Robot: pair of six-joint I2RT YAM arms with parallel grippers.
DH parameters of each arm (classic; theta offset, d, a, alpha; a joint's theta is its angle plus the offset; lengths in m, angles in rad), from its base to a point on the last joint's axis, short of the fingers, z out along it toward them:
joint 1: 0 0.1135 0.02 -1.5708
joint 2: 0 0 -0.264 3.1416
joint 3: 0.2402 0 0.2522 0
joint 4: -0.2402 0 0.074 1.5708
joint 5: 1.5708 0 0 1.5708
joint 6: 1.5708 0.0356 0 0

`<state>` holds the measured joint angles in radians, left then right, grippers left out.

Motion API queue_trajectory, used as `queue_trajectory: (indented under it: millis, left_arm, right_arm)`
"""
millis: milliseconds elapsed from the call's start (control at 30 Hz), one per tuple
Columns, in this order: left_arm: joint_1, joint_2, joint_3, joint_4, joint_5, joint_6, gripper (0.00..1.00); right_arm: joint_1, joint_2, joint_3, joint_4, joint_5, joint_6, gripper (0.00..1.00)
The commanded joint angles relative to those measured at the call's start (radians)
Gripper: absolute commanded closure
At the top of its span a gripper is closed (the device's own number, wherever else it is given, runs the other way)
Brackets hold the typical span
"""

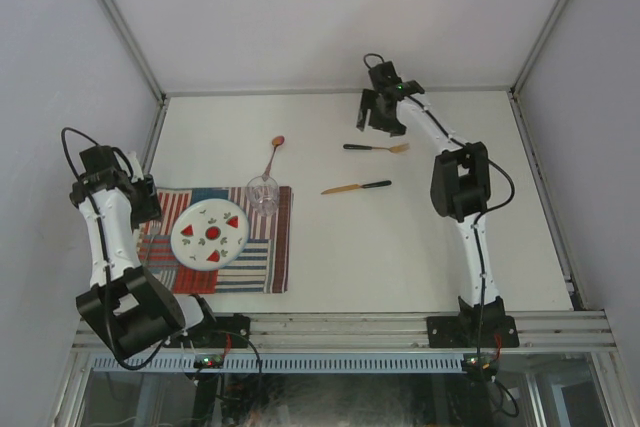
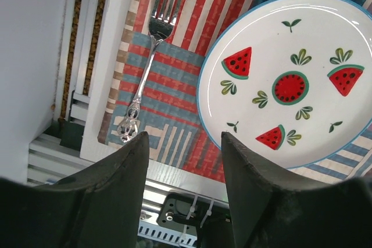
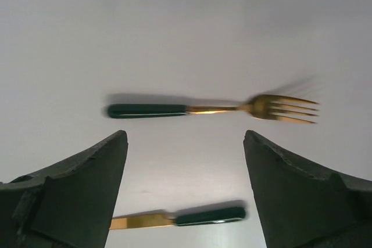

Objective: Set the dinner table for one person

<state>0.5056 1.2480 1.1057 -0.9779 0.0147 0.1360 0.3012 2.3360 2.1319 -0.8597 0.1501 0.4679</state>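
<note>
On the left of the off-white dinner table (image 1: 420,247) lies a red, white and blue striped placemat (image 1: 270,257). A watermelon-patterned plate (image 1: 210,235) rests on it, and a silver fork (image 2: 148,56) lies on the mat to the plate's left. My left gripper (image 2: 185,143) hangs open and empty above the mat's left side. A clear glass (image 1: 262,194) stands at the mat's far edge. A gold fork with a dark handle (image 3: 212,108) and a matching knife (image 3: 180,220) lie mid-table. My right gripper (image 3: 185,140) hovers open above them, holding nothing.
A small spoon (image 1: 273,152) lies on the bare table just beyond the glass. Aluminium rails (image 1: 400,327) edge the table, with grey walls behind and at the sides. The left arm (image 1: 105,227) stands over the table's left edge.
</note>
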Motion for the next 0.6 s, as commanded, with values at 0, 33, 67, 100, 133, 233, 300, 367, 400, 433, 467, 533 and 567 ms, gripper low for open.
queue_trajectory:
  millis: [0,33,67,100,133,233,300,367,400,433,467,533,567]
  left_arm:
    - [-0.007,-0.079,0.023,0.019,-0.013,0.096,0.43]
    - [-0.007,-0.092,0.013,0.019,-0.02,0.107,0.43]
    - [-0.006,-0.104,0.004,0.019,-0.025,0.116,0.43]
    - [-0.006,-0.115,-0.005,0.019,-0.028,0.124,0.42]
    - [-0.006,-0.126,-0.013,0.02,-0.029,0.127,0.42]
    - [-0.006,-0.14,-0.036,0.03,-0.021,0.131,0.42]
    - [-0.006,-0.134,-0.039,0.03,-0.021,0.128,0.42]
    - [-0.005,-0.121,-0.038,0.027,-0.015,0.122,0.42]
    - [-0.006,-0.116,-0.037,0.026,-0.011,0.12,0.42]
    - [-0.006,-0.113,-0.035,0.026,-0.008,0.117,0.42]
    - [-0.006,-0.111,-0.031,0.024,-0.006,0.114,0.42]
    - [-0.006,-0.11,-0.026,0.024,0.0,0.11,0.42]
    - [-0.006,-0.11,-0.024,0.024,0.001,0.11,0.42]
  right_arm:
    - [0.031,0.038,0.174,0.015,-0.004,0.101,0.19]
    - [0.036,0.038,0.171,0.017,-0.003,0.106,0.2]
    - [0.043,0.032,0.154,0.025,-0.006,0.109,0.2]
    - [0.048,0.026,0.138,0.032,-0.013,0.119,0.2]
    - [0.053,0.02,0.121,0.04,-0.017,0.127,0.2]
    - [0.081,0.003,0.053,0.1,-0.004,0.117,0.2]
    - [0.088,0.009,0.032,0.142,0.005,0.104,0.19]
    - [0.083,0.044,0.052,0.155,-0.029,0.125,0.2]
    - [0.079,0.07,0.08,0.152,-0.047,0.14,0.2]
    - [0.078,0.091,0.107,0.148,-0.064,0.147,0.2]
    - [0.079,0.112,0.131,0.151,-0.079,0.15,0.2]
    - [0.09,0.13,0.154,0.178,-0.089,0.142,0.2]
    - [0.093,0.135,0.156,0.198,-0.095,0.139,0.2]
